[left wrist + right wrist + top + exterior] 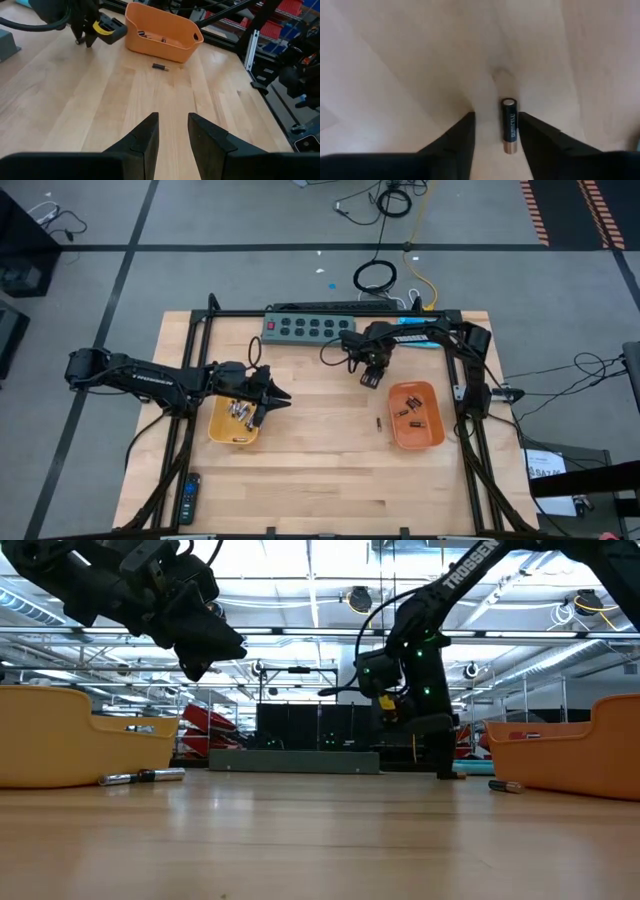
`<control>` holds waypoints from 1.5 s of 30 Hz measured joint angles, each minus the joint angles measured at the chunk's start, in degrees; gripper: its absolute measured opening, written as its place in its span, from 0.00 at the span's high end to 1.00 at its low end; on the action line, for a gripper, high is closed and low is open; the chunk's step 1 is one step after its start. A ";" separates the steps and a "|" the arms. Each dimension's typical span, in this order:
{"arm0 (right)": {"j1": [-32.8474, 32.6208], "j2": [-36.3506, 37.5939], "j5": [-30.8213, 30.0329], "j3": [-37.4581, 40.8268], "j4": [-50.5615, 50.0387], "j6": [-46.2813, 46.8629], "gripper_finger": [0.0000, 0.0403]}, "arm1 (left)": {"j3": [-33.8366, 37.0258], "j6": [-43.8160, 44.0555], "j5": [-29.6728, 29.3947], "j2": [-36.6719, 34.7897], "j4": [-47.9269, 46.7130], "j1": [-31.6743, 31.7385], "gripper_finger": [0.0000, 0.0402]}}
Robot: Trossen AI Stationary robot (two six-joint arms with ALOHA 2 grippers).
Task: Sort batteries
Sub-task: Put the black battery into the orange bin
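My right gripper [371, 380] is low over the table, left of the orange tray [391, 415], and open. In its wrist view a dark battery with a copper end [509, 131] lies flat on the wood between the fingers, along them and nearer one of them; I see no touch. Another dark battery [379, 423] lies loose beside the orange tray, which holds several dark batteries [413, 412]. The yellow tray [213, 425] holds silvery batteries [238, 411]. My left gripper [283, 396] hovers open above the table by the yellow tray's right edge.
A grey power strip [310, 327] lies along the far edge behind the right gripper. A black remote [190, 495] lies near the left near corner. In the low view, two batteries [140, 777] rest on the table beside the yellow tray [50, 740]. Bare wood lies between the trays.
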State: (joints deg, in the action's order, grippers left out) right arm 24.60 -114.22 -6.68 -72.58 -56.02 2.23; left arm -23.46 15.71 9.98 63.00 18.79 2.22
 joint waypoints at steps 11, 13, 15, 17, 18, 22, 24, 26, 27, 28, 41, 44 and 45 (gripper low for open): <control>-0.94 -0.40 0.48 0.22 1.86 -1.40 0.97 | -0.01 -0.01 0.00 0.00 0.00 0.00 0.72; -2.07 -0.12 -0.33 0.28 2.20 -1.44 0.98 | -0.01 0.02 0.00 0.00 -0.01 0.00 0.72; -3.33 0.55 -1.25 -0.03 1.64 -1.38 0.99 | 0.00 0.04 0.00 0.00 -0.07 0.00 0.72; -4.69 1.38 -2.61 -0.94 -0.17 -0.39 0.99 | 0.01 0.04 0.02 0.00 -0.07 0.00 0.72; -5.61 2.18 -3.38 -1.70 -0.84 0.24 0.99 | -0.01 0.04 0.01 0.00 -0.09 0.00 0.72; -10.23 10.06 -1.23 -3.80 -2.35 3.05 0.99 | 0.01 0.06 0.05 0.00 -0.25 0.00 0.72; -13.07 13.65 -0.64 -3.70 -2.14 5.45 1.00 | 0.01 0.06 0.07 0.00 -0.31 0.00 0.72; -16.11 17.07 -0.75 -3.63 -2.45 8.55 1.00 | -0.01 0.08 0.08 0.00 -0.36 -0.11 0.72; -17.81 19.02 -0.83 -3.63 -2.75 10.22 1.00 | 0.00 0.18 0.09 0.00 -0.46 -0.20 0.72; -19.54 20.89 -1.10 -3.45 -3.07 11.95 1.00 | 0.01 0.49 0.08 0.00 -0.51 -0.37 0.72; -36.11 37.34 -7.60 22.07 -0.10 38.62 0.95 | 0.01 -0.21 -9.05 -0.02 2.59 -5.65 0.72; -37.06 40.38 -7.77 28.23 6.61 41.16 0.87 | 0.01 -3.94 -13.85 -0.02 6.13 -6.64 0.72; -37.15 41.30 -7.34 29.88 9.16 41.21 0.84 | -0.01 -5.51 -15.50 -0.02 7.44 -6.97 0.72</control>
State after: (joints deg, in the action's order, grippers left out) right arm -12.55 -72.92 -14.02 -42.70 -46.86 43.44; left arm -23.46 10.20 -5.53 62.98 26.22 -4.75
